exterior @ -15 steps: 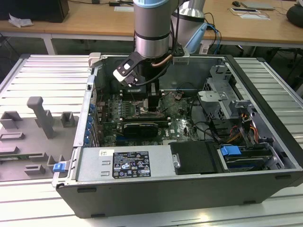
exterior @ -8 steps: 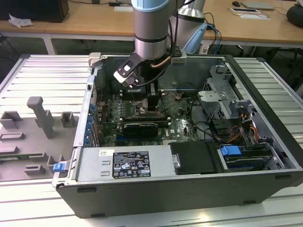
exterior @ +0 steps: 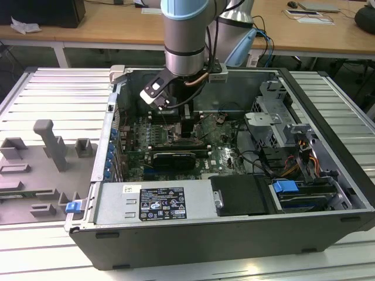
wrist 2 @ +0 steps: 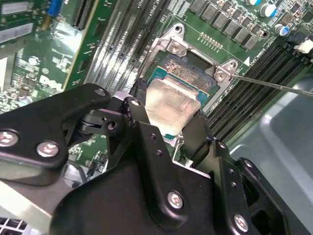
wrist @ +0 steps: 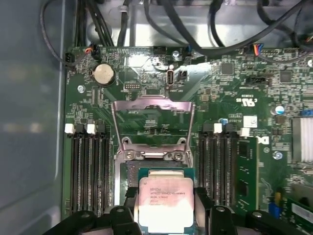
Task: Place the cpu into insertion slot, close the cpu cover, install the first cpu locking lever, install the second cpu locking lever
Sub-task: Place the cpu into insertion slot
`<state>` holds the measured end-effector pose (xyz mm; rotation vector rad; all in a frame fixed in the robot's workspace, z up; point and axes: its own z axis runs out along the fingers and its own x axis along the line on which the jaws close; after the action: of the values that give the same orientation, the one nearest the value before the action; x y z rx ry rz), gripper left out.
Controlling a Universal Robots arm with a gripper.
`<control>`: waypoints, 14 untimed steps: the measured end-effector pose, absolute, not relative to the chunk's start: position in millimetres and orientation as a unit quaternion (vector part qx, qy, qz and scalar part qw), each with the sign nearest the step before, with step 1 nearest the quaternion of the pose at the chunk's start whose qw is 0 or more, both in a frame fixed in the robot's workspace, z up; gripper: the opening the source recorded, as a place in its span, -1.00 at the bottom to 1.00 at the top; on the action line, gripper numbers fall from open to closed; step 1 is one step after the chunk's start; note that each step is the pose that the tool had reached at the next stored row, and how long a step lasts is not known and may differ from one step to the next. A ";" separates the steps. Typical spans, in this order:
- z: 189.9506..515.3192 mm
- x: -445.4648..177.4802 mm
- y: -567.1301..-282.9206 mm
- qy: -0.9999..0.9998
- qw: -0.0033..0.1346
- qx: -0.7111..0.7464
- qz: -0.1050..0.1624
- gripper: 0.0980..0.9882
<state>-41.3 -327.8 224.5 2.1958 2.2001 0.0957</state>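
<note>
End effector (wrist: 165, 208) was closed on the cpu (wrist: 164, 200), fingers (wrist: 128, 197) pinching opposite edges, over the insertion slot (wrist: 128, 175), near 11 o'clock inside the computer case (exterior: 234, 240) in the exterior view. The cpu cover (wrist: 151, 104) stood open. Chip judged light, rigid, fragile underneath; edges the safe hold.

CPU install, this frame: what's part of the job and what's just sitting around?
Job:
- silvery square cpu, held in the black gripper
- metal-rimmed square insertion slot
- silvery windowed cpu cover, swung open

Just there:
- round silver coin battery
- long black memory slots
- long black expansion card
- grey moulded tray
</note>
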 end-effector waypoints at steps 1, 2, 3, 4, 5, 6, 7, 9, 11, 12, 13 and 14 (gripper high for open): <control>223.2 -41.6 -327.0 0.707 0.016 0.706 0.031 -0.01; 219.6 -42.3 -324.3 0.707 0.016 0.706 0.031 -0.01; 217.4 -42.7 -321.6 0.707 0.016 0.706 0.031 -0.01; 214.8 -43.3 -318.0 0.708 0.016 0.706 0.030 -0.01; 212.0 -43.7 -317.3 0.708 0.016 0.706 0.030 -0.01; 210.3 -43.7 -317.3 0.708 0.016 0.706 0.030 -0.01; 209.6 -43.7 -317.3 0.707 0.016 0.706 0.030 -0.01; 208.2 -43.8 -317.4 0.705 0.016 0.708 0.030 -0.01; 206.9 -43.9 -317.8 0.705 0.016 0.708 0.030 -0.01; 206.4 -43.8 -317.8 0.705 0.016 0.708 0.030 -0.01; 205.9 -43.8 -317.9 0.705 0.016 0.708 0.030 -0.01; 205.3 -43.8 -317.9 0.705 0.016 0.708 0.030 -0.01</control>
<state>-43.8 -317.9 205.3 2.2024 2.1921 0.0945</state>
